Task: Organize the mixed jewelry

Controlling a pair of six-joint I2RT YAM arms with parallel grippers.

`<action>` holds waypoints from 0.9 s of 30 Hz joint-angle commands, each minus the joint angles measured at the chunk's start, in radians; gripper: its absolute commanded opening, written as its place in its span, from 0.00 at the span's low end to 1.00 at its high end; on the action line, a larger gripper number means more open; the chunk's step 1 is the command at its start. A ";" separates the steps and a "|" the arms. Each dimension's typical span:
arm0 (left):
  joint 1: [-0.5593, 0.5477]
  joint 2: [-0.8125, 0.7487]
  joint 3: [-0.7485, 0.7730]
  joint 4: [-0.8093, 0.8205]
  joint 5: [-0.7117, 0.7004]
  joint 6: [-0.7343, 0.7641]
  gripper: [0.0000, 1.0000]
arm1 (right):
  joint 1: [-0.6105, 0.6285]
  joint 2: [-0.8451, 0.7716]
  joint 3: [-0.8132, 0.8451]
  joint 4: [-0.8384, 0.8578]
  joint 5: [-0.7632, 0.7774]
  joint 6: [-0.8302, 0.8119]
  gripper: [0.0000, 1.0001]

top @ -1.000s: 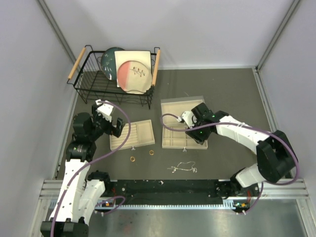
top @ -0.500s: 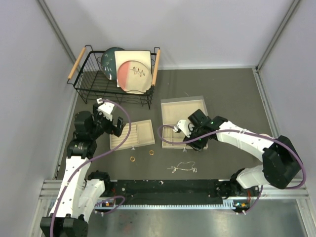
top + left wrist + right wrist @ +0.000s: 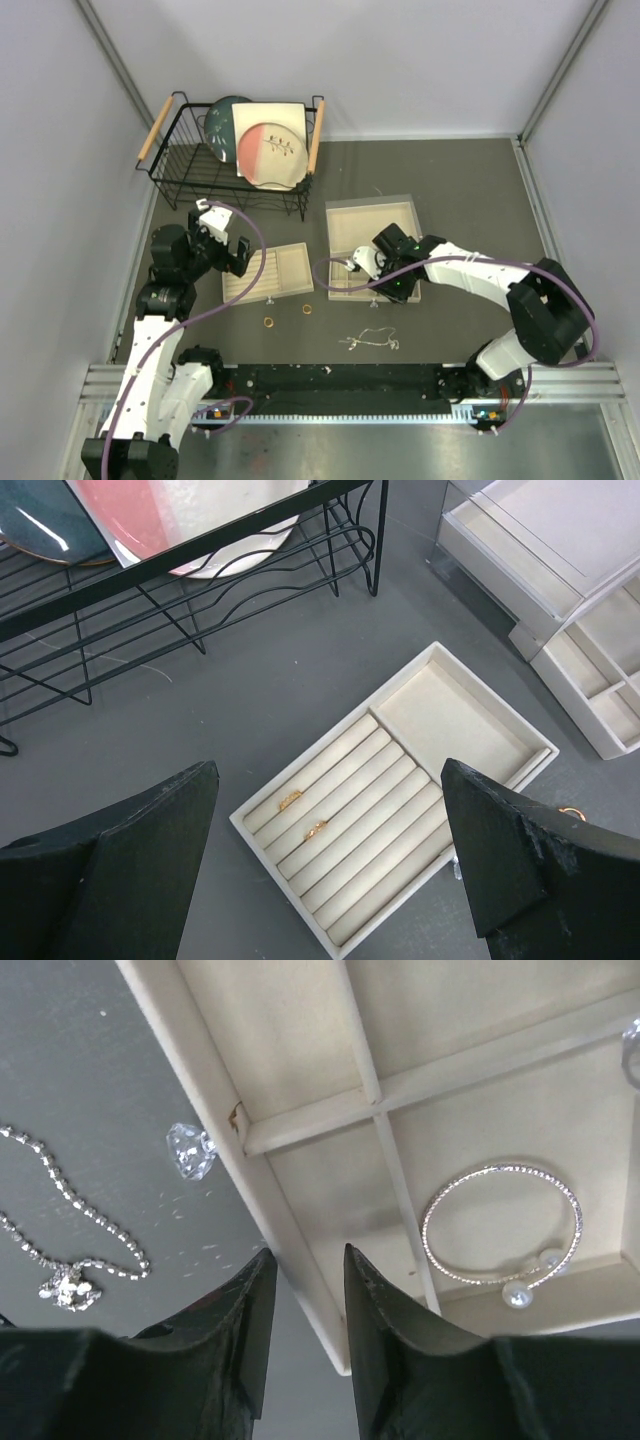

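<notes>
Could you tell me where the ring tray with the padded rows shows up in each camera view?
Top external: ring tray lies left of centre, beside the left gripper.
Left wrist: ring tray fills the centre, holding two gold rings.
Right wrist: not in view.
Shared landmark: the black dish rack.
</notes>
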 commanded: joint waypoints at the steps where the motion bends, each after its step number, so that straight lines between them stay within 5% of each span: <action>1: 0.004 -0.013 0.008 0.053 -0.008 0.012 0.99 | 0.014 0.020 0.003 0.073 0.022 -0.016 0.29; 5: 0.004 -0.016 0.002 0.053 -0.006 0.015 0.99 | 0.012 0.024 0.013 0.079 0.036 -0.016 0.10; 8: 0.004 -0.019 -0.004 0.051 -0.008 0.019 0.99 | 0.014 0.018 0.024 0.078 0.045 -0.021 0.06; 27: 0.004 -0.012 -0.005 0.056 -0.005 0.019 0.99 | 0.012 -0.010 0.068 0.015 -0.001 -0.139 0.00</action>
